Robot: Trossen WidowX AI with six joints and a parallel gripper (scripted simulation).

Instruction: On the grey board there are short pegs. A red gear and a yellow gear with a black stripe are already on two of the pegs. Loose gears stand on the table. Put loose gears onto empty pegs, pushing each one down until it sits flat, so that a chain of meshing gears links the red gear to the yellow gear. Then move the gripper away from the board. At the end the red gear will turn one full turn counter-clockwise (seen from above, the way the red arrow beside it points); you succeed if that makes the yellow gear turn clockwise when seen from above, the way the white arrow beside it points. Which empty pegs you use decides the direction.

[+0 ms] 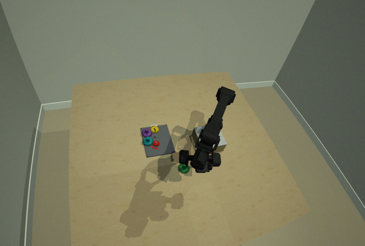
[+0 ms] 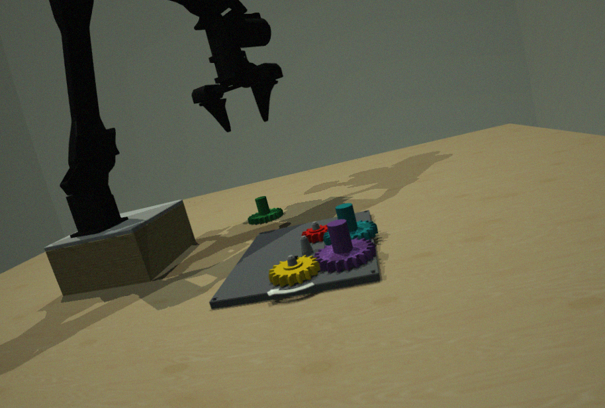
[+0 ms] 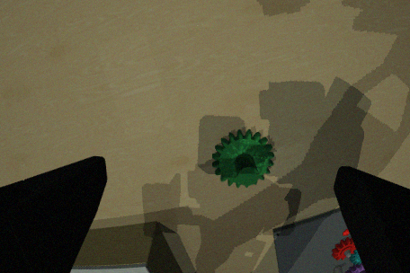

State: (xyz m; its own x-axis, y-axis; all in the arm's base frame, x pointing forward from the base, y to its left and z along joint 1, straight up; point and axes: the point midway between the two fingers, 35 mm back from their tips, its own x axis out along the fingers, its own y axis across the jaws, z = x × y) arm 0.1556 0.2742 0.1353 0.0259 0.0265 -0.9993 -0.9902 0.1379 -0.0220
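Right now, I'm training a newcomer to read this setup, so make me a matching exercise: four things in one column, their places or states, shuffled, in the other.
1. green gear
2. purple gear
3. red gear
4. tool

A. on the board, beside the teal gear and the red arrow
B. open, in the air
C. on the table, off the board
D. on the board, between the yellow and teal gears

Pairs: 1-C, 2-D, 3-A, 4-B

We see 3 loose gears with upright knobs: green (image 1: pixel 183 168) (image 2: pixel 265 215) (image 3: pixel 243 159) flat on the table, teal (image 1: pixel 147 141) (image 2: pixel 365 230) and purple (image 1: pixel 146 132) (image 2: pixel 345 256) on the board beside red (image 1: pixel 155 143) (image 2: pixel 314 234) (image 3: pixel 343 250) and yellow (image 1: pixel 154 130) (image 2: pixel 293 271).
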